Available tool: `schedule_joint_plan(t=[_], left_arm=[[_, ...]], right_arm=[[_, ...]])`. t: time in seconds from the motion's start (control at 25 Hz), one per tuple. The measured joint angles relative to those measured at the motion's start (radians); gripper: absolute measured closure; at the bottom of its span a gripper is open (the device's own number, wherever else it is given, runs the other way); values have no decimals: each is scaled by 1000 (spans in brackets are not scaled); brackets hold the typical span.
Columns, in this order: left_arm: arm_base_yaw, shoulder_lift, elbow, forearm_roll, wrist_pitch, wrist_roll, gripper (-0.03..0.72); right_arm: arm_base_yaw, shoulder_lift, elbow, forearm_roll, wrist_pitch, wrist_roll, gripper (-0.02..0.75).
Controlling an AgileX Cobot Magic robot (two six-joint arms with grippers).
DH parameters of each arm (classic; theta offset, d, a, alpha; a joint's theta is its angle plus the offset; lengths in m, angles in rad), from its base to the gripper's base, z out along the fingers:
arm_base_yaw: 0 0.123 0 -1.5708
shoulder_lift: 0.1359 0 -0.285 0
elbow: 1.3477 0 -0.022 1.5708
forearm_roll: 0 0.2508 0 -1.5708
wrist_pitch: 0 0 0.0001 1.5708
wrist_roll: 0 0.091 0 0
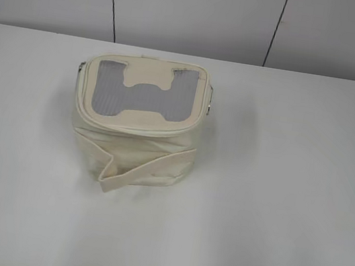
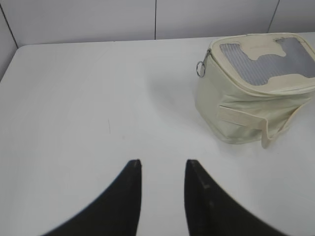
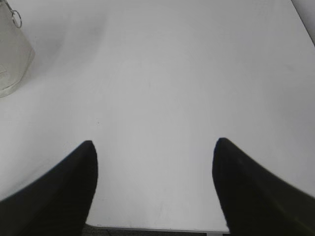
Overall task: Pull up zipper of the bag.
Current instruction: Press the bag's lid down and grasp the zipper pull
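While both claws hang parted and empty, the bag (image 1: 137, 124) stands ahead-right of the left gripper (image 2: 162, 169), well apart.
Cream top, grey mesh H patch; right gripper (image 3: 153, 147) spread wider, bag cropped far ahead-left; zipper (image 2: 236, 81) state unclear, ring pull (image 2: 201, 68) visible.

- One bag (image 1: 137, 124), cream fabric, on one white table (image 1: 289, 190).
- One zipper (image 1: 139, 129) around its rim.
- Two silver ring pulls (image 2: 200, 68), apparently one per side.
- One strap (image 1: 149, 169).
- Two grippers: left gripper (image 2: 162, 167), right gripper (image 3: 153, 147).
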Motion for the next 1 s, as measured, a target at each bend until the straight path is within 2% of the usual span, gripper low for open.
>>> schedule_joint_plan(t=[1.0], left_arm=[[0, 0, 0, 0, 0, 0, 447]], right_arm=[[0, 0, 0, 0, 0, 0, 172]])
